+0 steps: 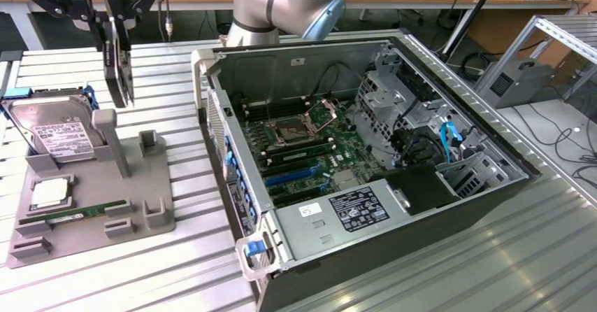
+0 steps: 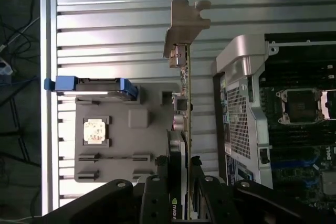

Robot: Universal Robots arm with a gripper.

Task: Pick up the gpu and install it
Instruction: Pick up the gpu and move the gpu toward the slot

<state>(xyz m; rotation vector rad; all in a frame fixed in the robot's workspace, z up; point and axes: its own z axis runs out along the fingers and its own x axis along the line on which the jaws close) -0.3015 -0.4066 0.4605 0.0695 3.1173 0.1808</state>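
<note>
The gpu (image 1: 119,74) is a thin dark card hanging on edge above the table, over the far end of the grey fixture (image 1: 94,186). My gripper (image 1: 114,22) is shut on its upper part, black fingers on both faces. In the wrist view the gpu (image 2: 185,103) runs edge-on away from my gripper (image 2: 181,195), and its silver bracket (image 2: 186,22) sits at the far end. The open computer case (image 1: 373,151) lies to the exterior view's right of the card, with the motherboard (image 1: 308,144) exposed inside.
A silver hard drive (image 1: 56,133) with blue rails stands in the fixture; a CPU (image 1: 52,193) and a green memory stick (image 1: 89,210) lie on it. The case wall (image 1: 219,116) rises across a wide gap from the card. The table (image 1: 466,256) is ribbed metal.
</note>
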